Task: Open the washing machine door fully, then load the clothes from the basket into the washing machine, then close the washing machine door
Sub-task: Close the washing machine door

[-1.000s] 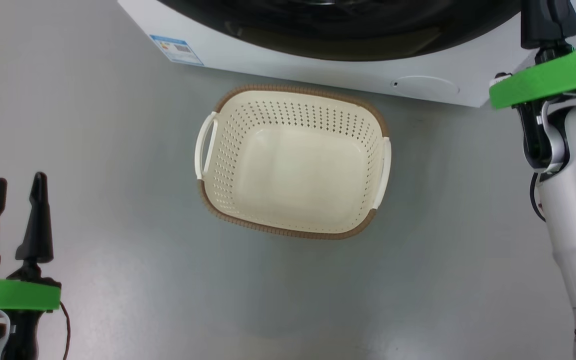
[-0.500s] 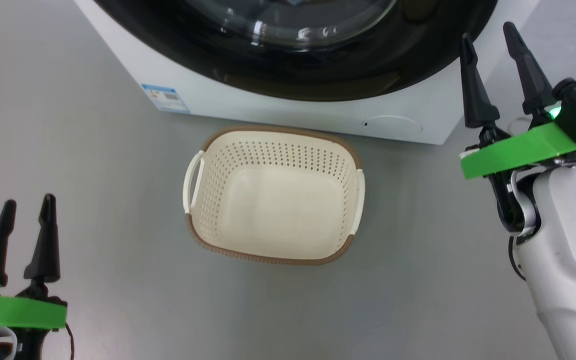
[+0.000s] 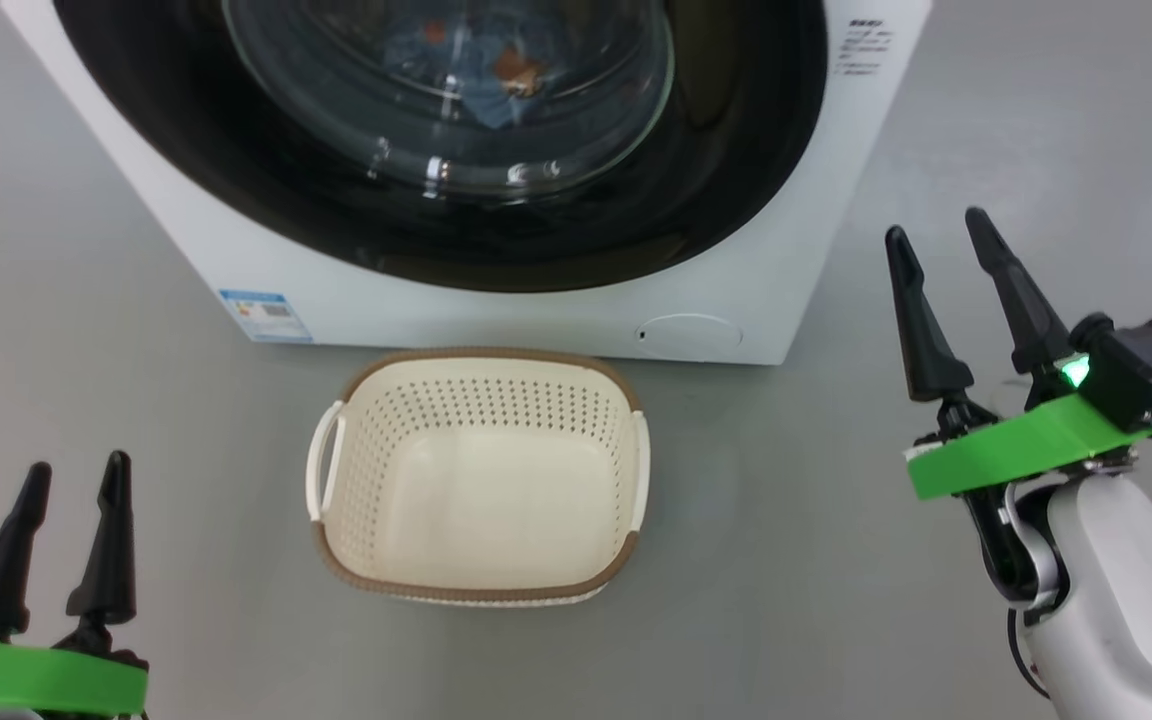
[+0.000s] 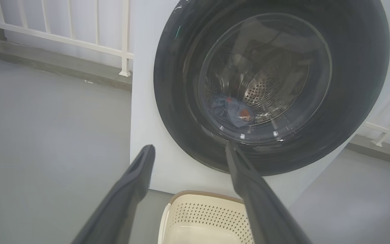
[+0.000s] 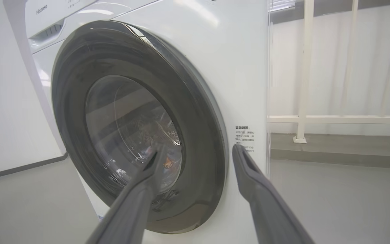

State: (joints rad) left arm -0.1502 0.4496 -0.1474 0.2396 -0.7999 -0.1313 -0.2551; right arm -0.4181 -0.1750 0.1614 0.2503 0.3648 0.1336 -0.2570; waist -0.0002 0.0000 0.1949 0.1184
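Observation:
The white washing machine [image 3: 816, 180] fills the top of the head view. Its black washing machine door [image 3: 736, 150] lies flat against the front. Behind the door's glass, blue clothes [image 3: 496, 75] with orange-brown patches rest low in the drum, and they show too as clothes [image 4: 232, 113] in the left wrist view. The cream basket [image 3: 481, 357] stands on the floor just in front of the machine, with nothing in it. My left gripper [image 3: 78, 465] is open at the lower left. My right gripper [image 3: 936, 225] is open to the right of the machine, holding nothing.
Grey floor [image 3: 836, 600] lies all around the basket. A white railing [image 5: 303, 67] runs along the wall behind and to the right of the machine, and a railing [image 4: 124, 37] also stands on its left. A blue label [image 3: 266, 313] sits low on the machine's front.
The head camera has tilted up, so more of the machine shows. My right gripper has drawn back from the machine's right front corner, and its spread fingers are now in view. The left gripper rose and shifted a little.

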